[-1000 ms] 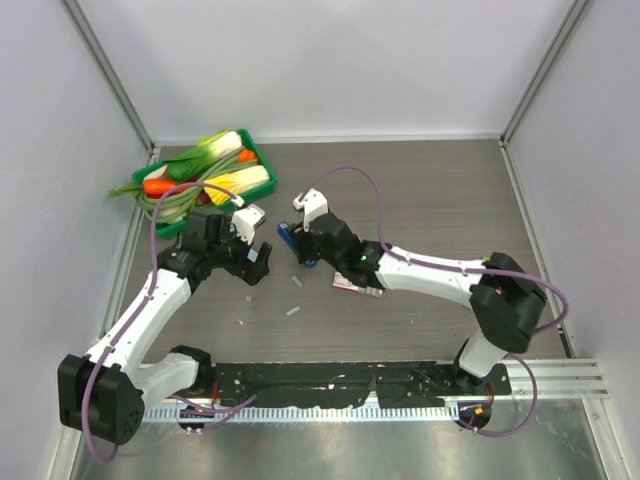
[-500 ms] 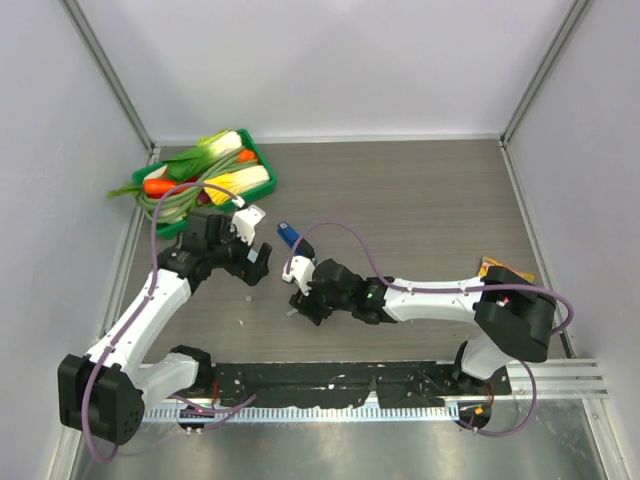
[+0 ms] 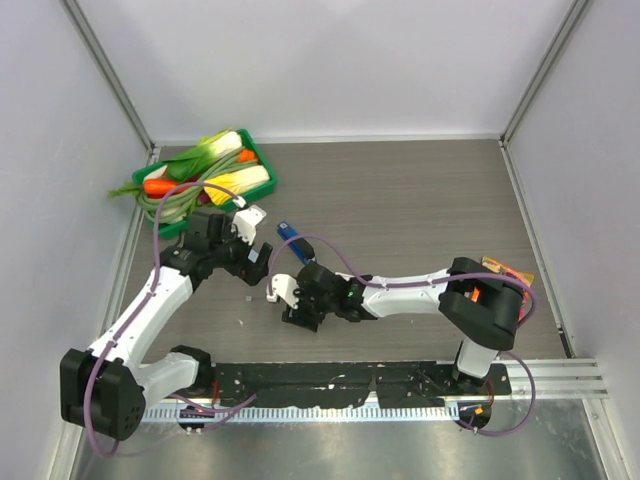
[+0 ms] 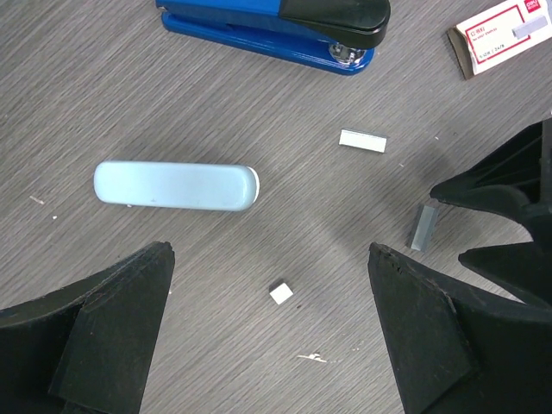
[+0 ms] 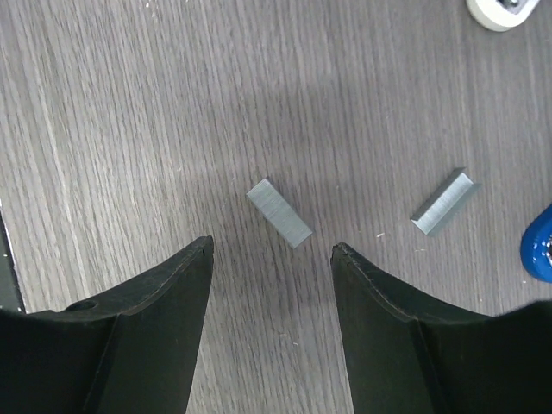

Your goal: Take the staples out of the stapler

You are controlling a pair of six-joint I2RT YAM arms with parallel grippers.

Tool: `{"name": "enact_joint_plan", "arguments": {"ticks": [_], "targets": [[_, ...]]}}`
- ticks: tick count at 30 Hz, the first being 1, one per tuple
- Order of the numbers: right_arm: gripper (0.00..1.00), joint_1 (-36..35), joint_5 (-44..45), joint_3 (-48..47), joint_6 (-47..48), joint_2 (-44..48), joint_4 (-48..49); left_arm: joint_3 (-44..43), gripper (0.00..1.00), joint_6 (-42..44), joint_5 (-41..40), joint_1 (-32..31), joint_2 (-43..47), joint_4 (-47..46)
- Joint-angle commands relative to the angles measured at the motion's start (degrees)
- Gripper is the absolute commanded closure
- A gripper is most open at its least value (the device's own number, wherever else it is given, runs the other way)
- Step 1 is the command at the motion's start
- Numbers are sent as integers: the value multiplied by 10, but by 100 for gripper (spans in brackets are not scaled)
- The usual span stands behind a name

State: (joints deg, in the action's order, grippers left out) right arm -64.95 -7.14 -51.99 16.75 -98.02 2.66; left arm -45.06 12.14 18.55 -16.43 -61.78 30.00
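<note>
Several short silvery staple strips lie loose on the table. In the right wrist view one strip (image 5: 279, 212) lies just ahead of my open, empty right gripper (image 5: 272, 250), and a second strip (image 5: 443, 202) lies to its right. The left wrist view shows two strips (image 4: 362, 140) (image 4: 423, 226) and a tiny piece (image 4: 279, 292). The blue and black stapler (image 4: 276, 21) lies closed at the top, with a pale blue stapler (image 4: 172, 185) below it. My left gripper (image 4: 269, 259) is open and empty above the tiny piece. The top view shows the left gripper (image 3: 258, 262), the right gripper (image 3: 290, 308) and the blue stapler (image 3: 288, 235).
A red, white and grey packet (image 4: 504, 34) lies right of the blue stapler. A green tray (image 3: 262, 160) of toy vegetables stands at the back left. An orange packet (image 3: 503, 268) lies by the right arm's elbow. The two grippers are close together.
My right gripper has swung from beside the blue stapler toward the near left and now sits low over the loose staple strips. The left arm has barely moved.
</note>
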Motion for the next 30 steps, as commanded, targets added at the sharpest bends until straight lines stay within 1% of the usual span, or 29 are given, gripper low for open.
{"name": "enact_joint_plan", "arguments": {"ticks": [1, 13, 22, 25, 28, 29, 30], "targets": [[38, -7, -8, -23, 45, -9, 2, -9, 0, -5, -5, 3, 1, -20], [41, -16, 42, -17, 67, -33, 39, 12, 0, 6, 14, 11, -4, -13], [44, -16, 48, -22, 79, -51, 43, 32, 0, 31, 35, 21, 15, 3], [50, -16, 41, -26, 74, -58, 31, 34, 0, 32, 39, 25, 22, 4], [59, -15, 44, -35, 63, -65, 7, 32, 0, 32, 42, 28, 29, 7], [64, -16, 47, -36, 50, -66, 0, 32, 0, 31, 42, 30, 31, 8], [66, -16, 46, -35, 44, -64, -5, 32, 0, 31, 43, 29, 36, 9]]}}
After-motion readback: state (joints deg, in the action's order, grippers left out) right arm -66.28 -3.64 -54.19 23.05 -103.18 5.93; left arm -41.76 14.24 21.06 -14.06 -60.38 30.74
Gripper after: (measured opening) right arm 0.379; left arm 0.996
